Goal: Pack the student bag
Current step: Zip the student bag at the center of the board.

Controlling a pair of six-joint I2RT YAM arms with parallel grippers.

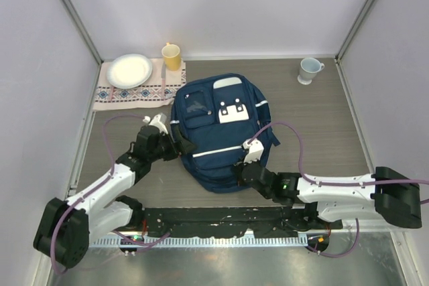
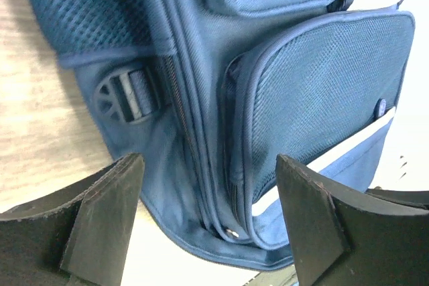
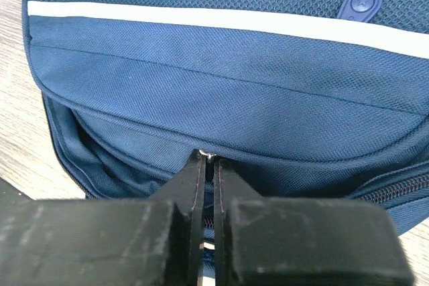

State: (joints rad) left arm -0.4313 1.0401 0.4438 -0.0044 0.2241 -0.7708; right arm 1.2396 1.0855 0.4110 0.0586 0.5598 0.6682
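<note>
The student bag [image 1: 214, 132], navy blue with white stripes, lies flat in the middle of the table. At its left side my left gripper [image 1: 184, 144] is open. In the left wrist view the left gripper [image 2: 209, 165] has the bag's side seams and zippers [image 2: 232, 233] showing between its spread fingers, and nothing is held. My right gripper [image 1: 240, 167] is at the bag's near edge. In the right wrist view the right gripper [image 3: 212, 160] is shut on a small metal zipper pull [image 3: 210, 157] under the front pocket [image 3: 221, 85].
At the back left a patterned cloth [image 1: 134, 93] carries a white plate [image 1: 129, 70] and cutlery, with a yellow cup [image 1: 171, 56] beside it. A pale mug [image 1: 309, 69] stands at the back right. Walls close in three sides. A strap buckle [image 2: 124, 95] sits on the bag's side.
</note>
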